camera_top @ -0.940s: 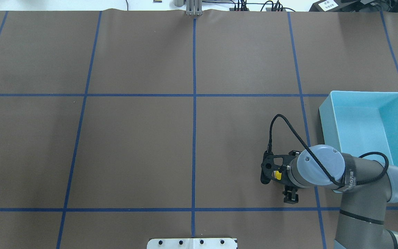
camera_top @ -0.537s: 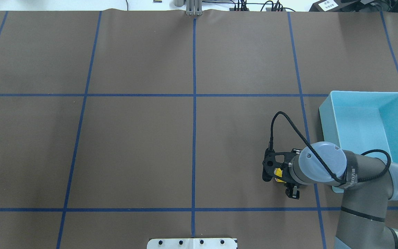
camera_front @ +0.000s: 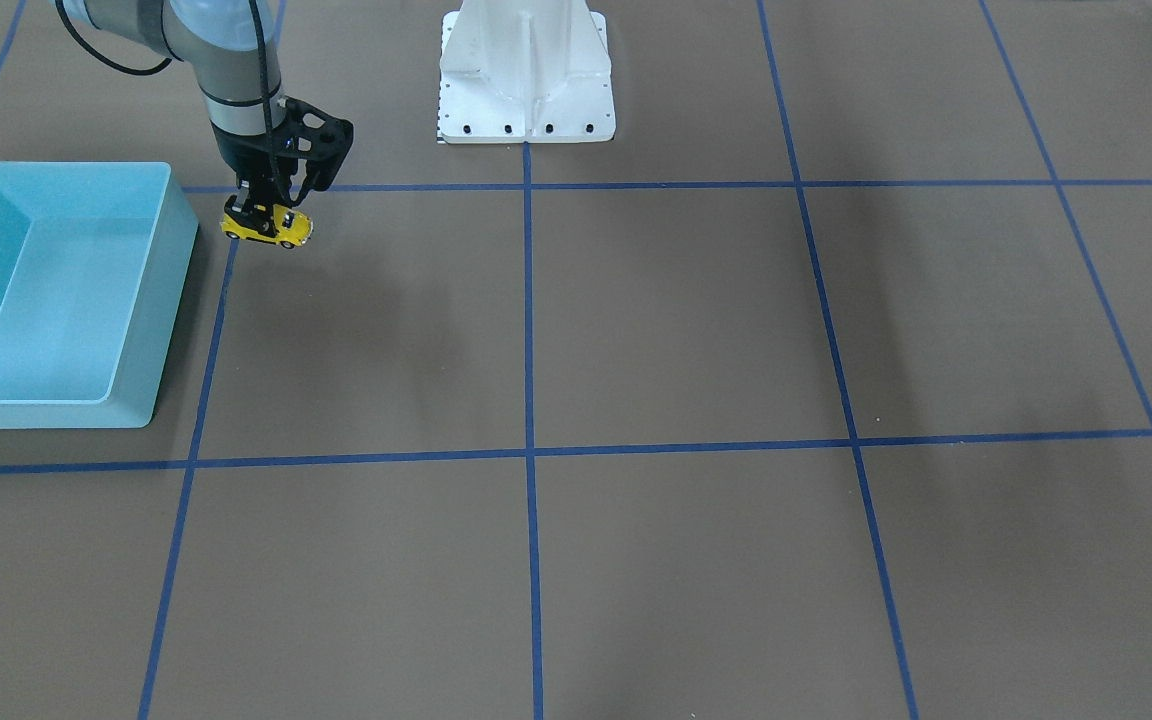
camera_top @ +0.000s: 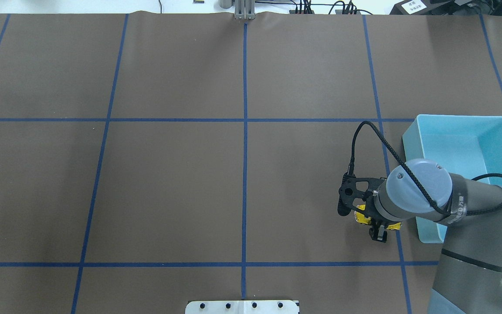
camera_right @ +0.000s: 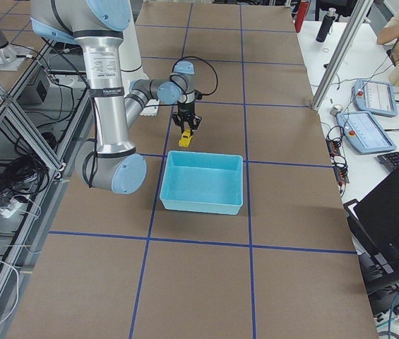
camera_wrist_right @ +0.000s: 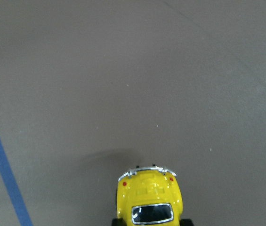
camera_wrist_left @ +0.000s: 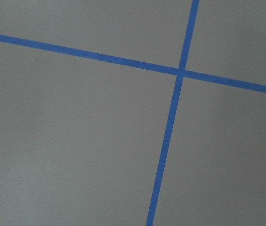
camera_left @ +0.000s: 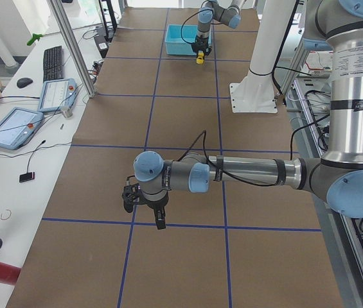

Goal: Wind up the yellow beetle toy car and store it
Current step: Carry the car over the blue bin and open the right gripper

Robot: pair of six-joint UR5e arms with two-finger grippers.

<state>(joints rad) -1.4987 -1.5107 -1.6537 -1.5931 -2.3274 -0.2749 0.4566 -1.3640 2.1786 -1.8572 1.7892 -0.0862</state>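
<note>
The yellow beetle toy car (camera_front: 268, 228) is gripped by my right gripper (camera_front: 264, 212), which is shut on it and holds it just above the brown table. It hangs a short way from the light blue bin (camera_front: 154, 300), outside its near wall. From overhead the car (camera_top: 363, 219) is mostly hidden under the right wrist, just left of the bin (camera_top: 460, 117). The right wrist view shows the car's rear (camera_wrist_right: 149, 195) with table beneath. My left gripper (camera_left: 146, 208) shows only in the exterior left view, low over the table, and I cannot tell whether it is open or shut.
Blue tape lines (camera_top: 245, 131) divide the table into squares. The white robot base (camera_front: 526, 70) stands at the table's edge. The bin (camera_right: 203, 183) is empty inside. The left wrist view shows only bare table and a tape crossing (camera_wrist_left: 180, 71).
My right gripper has closed on the car and lifted it a little off the table. The wrist has turned somewhat. The bin has not moved.
</note>
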